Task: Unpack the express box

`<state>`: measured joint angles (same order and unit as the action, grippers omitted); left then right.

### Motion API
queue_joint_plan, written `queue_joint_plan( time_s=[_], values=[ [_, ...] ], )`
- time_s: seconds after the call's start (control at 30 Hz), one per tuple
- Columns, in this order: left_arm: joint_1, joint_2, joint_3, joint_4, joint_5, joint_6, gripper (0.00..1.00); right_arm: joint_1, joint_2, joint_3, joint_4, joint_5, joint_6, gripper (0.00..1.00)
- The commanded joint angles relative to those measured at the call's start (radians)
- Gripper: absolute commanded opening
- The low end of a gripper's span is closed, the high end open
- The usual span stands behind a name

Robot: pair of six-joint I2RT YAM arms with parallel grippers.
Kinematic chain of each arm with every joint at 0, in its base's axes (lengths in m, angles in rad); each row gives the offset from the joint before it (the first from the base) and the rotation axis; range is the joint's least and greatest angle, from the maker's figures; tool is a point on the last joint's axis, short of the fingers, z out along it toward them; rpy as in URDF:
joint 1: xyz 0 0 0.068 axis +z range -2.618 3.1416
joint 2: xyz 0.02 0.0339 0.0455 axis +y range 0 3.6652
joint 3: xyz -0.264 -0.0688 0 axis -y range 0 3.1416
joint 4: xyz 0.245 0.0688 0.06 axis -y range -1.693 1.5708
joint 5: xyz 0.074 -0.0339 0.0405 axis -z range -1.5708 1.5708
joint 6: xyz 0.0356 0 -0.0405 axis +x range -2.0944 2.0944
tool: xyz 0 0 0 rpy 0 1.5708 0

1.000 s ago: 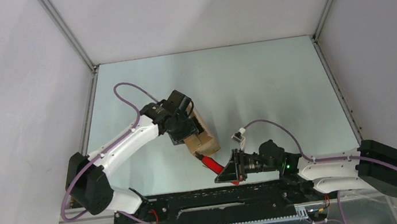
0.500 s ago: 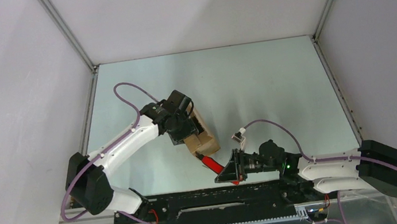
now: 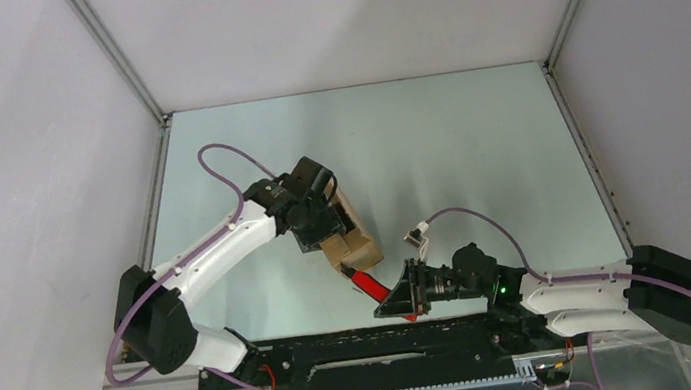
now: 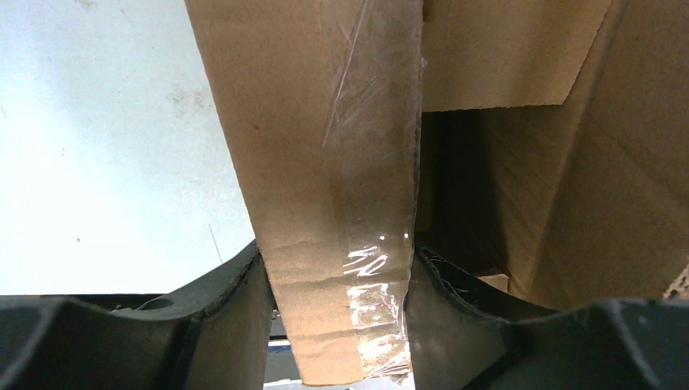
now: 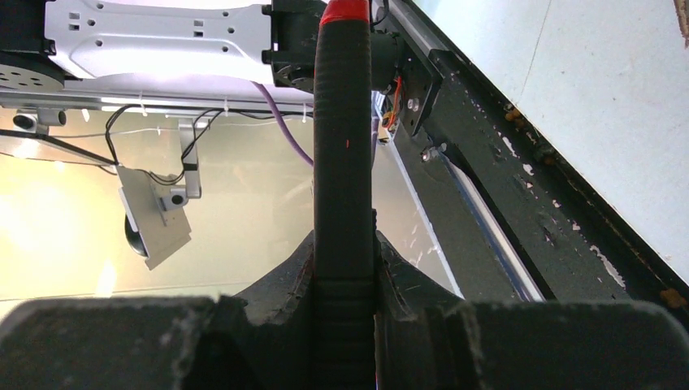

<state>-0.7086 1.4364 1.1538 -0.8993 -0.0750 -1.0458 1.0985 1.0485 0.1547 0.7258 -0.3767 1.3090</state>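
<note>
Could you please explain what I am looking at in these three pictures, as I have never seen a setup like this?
This is a robot: a left arm and a right arm bolted at the near edge of a pale table. The wide picture comes from a fixed camera above and behind them. The other two come from a small camera on each wrist, looking along that arm's fingers. The left fingers are shut on a taped flap of the express box, a small brown cardboard carton. The right fingers are shut on a red-and-black utility knife, which points toward the box.
</note>
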Motion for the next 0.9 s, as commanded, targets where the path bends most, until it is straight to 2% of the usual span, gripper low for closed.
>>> queue_joint_plan(
  time_s=[0.0, 0.87],
  values=[
    [-0.004, -0.038, -0.003, 0.026, -0.004, -0.002, 0.08, 0.004, -0.017, 0.041, 0.032, 0.016, -0.011, 0.00],
    [-0.007, -0.039, 0.000, 0.021, -0.004, -0.001, 0.07, 0.001, -0.002, 0.049, 0.042, 0.007, -0.008, 0.00]
  ],
)
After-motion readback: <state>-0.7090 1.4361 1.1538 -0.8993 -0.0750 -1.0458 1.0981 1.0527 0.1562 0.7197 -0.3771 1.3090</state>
